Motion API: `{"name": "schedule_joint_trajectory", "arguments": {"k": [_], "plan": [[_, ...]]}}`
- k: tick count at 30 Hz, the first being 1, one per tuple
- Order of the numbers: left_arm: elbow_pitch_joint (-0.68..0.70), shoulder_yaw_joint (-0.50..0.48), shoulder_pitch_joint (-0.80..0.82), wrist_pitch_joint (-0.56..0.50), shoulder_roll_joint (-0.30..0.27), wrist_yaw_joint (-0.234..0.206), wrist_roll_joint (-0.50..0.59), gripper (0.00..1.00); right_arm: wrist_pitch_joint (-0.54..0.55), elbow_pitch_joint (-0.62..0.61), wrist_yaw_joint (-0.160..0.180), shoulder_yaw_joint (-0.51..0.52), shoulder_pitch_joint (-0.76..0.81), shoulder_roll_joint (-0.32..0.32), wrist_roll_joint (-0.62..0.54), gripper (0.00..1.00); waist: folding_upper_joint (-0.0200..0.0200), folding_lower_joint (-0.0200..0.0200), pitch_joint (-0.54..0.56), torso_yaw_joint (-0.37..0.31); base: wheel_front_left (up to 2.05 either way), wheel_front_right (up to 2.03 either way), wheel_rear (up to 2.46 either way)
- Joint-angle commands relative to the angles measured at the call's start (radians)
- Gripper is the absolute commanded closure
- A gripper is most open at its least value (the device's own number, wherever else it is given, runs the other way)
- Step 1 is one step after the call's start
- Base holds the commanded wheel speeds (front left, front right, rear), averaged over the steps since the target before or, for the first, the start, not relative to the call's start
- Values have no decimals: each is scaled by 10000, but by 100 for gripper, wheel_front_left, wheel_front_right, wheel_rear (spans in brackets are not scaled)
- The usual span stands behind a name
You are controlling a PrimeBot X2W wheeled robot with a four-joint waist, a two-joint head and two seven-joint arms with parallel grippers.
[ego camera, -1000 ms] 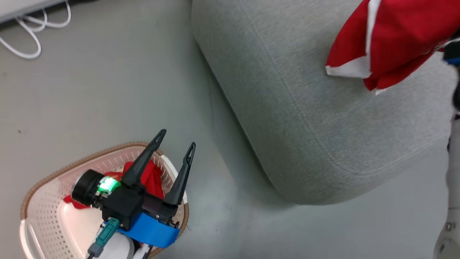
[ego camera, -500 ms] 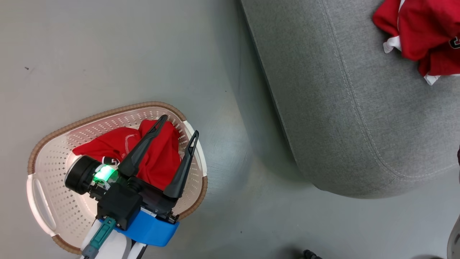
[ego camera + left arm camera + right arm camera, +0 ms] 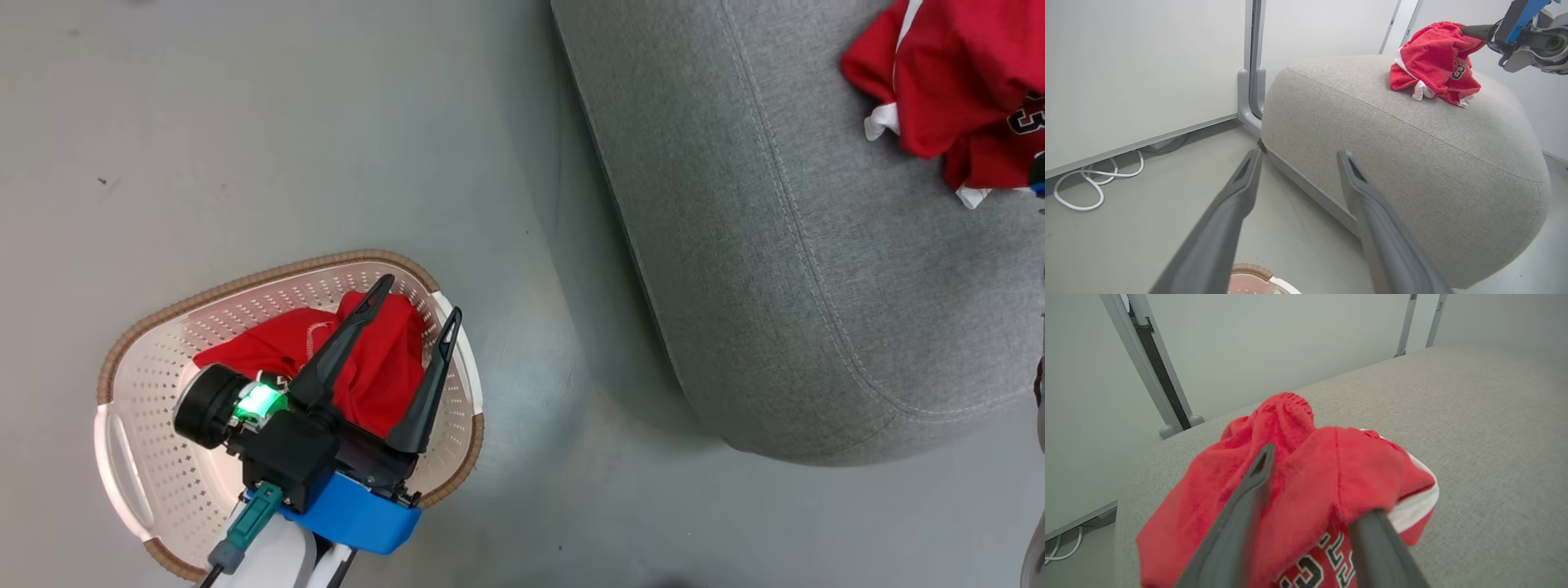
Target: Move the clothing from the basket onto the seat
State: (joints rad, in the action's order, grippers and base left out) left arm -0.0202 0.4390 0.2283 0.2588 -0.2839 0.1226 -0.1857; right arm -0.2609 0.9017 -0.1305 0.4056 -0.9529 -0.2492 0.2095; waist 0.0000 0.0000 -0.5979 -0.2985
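One bright red numbered garment (image 3: pixel 955 90) lies on the light grey upholstered seat (image 3: pixel 775 245), right gripper (image 3: pixel 1318 484) released, jaws parted. Withdraw upward cleanly, avoiding snagged folds.

We see soft, even light throughout. The seat (image 3: pixel 816 269) throws a faint shadow on the floor (image 3: pixel 326 122). A green lamp (image 3: pixel 260 400) glows behind our left gripper (image 3: pixel 419 296). In both wrist views the fingers (image 3: pixel 1216 245) blur near the lens.
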Motion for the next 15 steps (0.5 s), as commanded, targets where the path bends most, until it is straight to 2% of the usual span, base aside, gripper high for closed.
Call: {"name": "schedule_joint_trajectory", "arguments": {"k": [1, 7, 15], "plan": [[-47, 35, 135, 57, 13, -21, -52, 0, -58, 52, -5, -39, 140, -74, -1, 0, 0, 0, 125, 11, 0, 0, 0], [-511, 166, 119, 70, 258, 17, -235, 0, -59, 213, -5, -418, 545, -177, -34, 0, 0, 0, 681, 76, 0, 0, 0], [-964, 26, -281, 74, 821, 72, -515, 0, -61, 10, -5, -1165, 1864, -356, -362, 0, 0, 0, 1997, 447, 0, 0, 0]]}}
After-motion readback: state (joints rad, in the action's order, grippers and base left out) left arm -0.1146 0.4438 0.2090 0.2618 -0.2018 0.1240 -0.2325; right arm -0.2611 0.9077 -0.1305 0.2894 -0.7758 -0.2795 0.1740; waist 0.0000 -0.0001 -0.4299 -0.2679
